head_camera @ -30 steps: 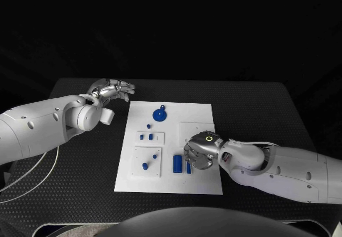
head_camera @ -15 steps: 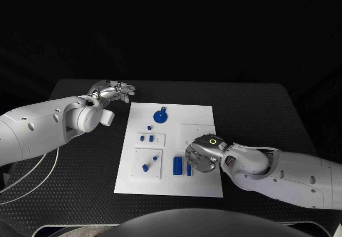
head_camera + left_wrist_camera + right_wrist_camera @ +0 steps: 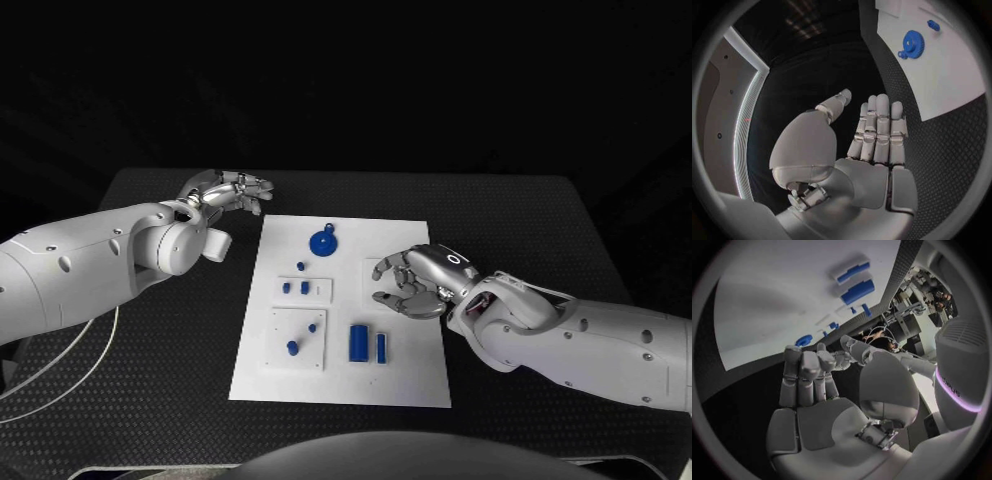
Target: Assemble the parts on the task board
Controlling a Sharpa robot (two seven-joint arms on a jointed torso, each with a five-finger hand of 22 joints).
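Black, textured tabletop [image 3: 159, 370] carries the white task board [image 3: 408, 372] at its middle, with darkness behind it. Blue parts lie on the board: a round gear-like disc [image 3: 325, 241] near the far edge, small pegs [image 3: 286, 288] on a raised square plate on the board's left half, further small pieces [image 3: 293, 348] on a second plate farther from the robot, and two upright-lying blue bars, a thick bar [image 3: 359, 343] and a thin bar [image 3: 382, 347], side by side toward the near edge.

Over the board's right half hangs the right hand [image 3: 414, 282], its fingers [image 3: 392, 299] curled inward; the right wrist view shows them bent toward the palm with nothing between them, the two bars beyond them on the white surface. That hand sits farther from the robot than the bars and apart from them.

At the board's far left corner, off the white surface and above the tabletop, is the left hand [image 3: 224, 190]. In the left wrist view its fingers [image 3: 878, 125] stretch out straight, side by side, with the thumb held apart, and it holds nothing; the blue disc lies well beyond the fingertips on the board.
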